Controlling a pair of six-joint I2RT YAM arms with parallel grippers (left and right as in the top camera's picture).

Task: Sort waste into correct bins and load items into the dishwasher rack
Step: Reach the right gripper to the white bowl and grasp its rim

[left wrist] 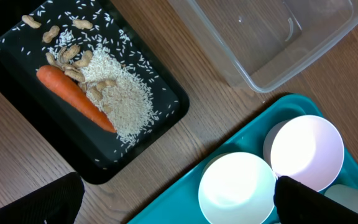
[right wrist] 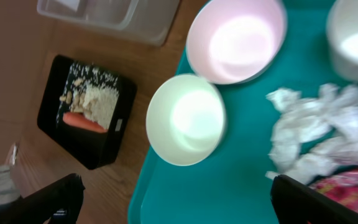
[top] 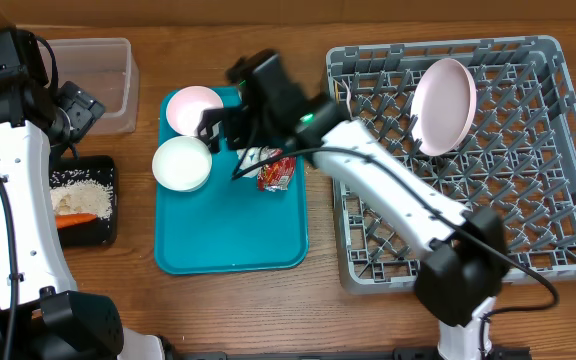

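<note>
Wooden desk (top: 218,300) carries four things. Clear tub (top: 93,80) and black tray (top: 98,232) sit at the left. Teal tray (top: 233,230) lies mid-desk, with grey rack (top: 528,200) on the right.

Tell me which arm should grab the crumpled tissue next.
Right, probably: the right gripper hangs open over the teal tray next to the tissue, while the left gripper is off by the clear tub.

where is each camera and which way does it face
Overhead: fixed above the table, facing straight down; dishwasher rack, teal tray, left arm and right arm.
Left wrist: over the table's left, facing down; black tray, clear tub, own fingertips at bottom corners.
Right wrist: over the teal tray, facing down; tissue, own fingertips at bottom corners.
Shared: both wrist views show the bowls and carrot.
</note>
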